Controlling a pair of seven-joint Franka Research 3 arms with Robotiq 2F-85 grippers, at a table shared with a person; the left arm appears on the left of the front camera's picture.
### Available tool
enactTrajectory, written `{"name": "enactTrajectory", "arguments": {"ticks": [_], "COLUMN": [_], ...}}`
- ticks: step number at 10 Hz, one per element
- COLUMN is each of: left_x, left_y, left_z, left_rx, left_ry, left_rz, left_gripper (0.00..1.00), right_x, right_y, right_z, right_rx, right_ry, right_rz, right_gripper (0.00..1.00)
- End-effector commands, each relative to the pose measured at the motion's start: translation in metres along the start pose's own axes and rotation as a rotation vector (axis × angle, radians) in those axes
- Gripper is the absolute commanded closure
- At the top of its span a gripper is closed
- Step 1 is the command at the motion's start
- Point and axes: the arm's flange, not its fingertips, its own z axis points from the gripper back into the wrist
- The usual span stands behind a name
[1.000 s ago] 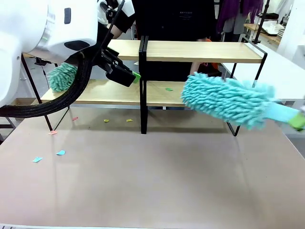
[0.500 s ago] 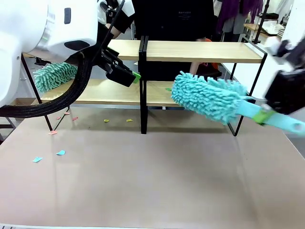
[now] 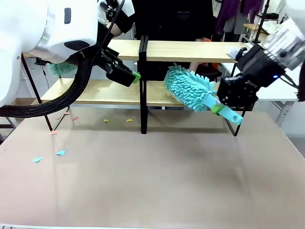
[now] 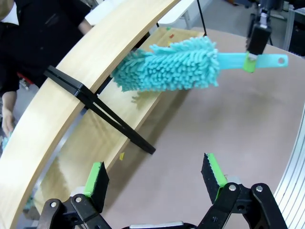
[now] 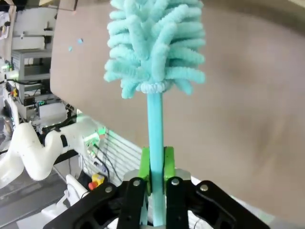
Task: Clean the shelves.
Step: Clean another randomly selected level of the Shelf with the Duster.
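Right gripper (image 5: 156,164): green pads pinched together on the teal handle of a fluffy microfibre duster (image 3: 189,88). Compared with a second ago the duster head has swung in from the table's right edge and now pokes between the tiers of the shelves (image 3: 200,51), over the right lower board. Judgement: the sweep of that board is about to start.

Left gripper (image 4: 155,176): fingers apart, nothing between them, hovering by the shelves' left unit, unchanged. A second teal duster (image 3: 61,68), held from the far side, has pulled back behind the left arm.

Paper scraps (image 3: 60,152) lie on the brown table (image 3: 157,176); one green bit (image 3: 168,88) sits on the lower board.
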Motion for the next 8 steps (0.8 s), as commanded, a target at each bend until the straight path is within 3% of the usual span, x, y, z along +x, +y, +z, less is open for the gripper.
{"name": "enactTrajectory", "arguments": {"ticks": [1,5,8], "left_x": [-0.001,-0.001,-0.001], "left_y": [0.001,0.001,0.001], "left_z": [0.000,0.000,0.000], "left_rx": [-0.006,-0.006,-0.006], "left_ry": [0.002,0.002,0.002], "left_rz": [-0.005,-0.005,-0.005], "left_gripper": [0.00,0.00,0.00], "right_x": [0.012,0.032,0.028], "right_y": [0.014,0.039,0.023], "right_z": [-0.027,-0.068,-0.067], "right_rx": [0.036,-0.052,-0.192], "right_ry": [-0.036,-0.063,0.006], "right_rz": [0.032,0.013,-0.085], "right_gripper": [0.88,0.88,0.88]}}
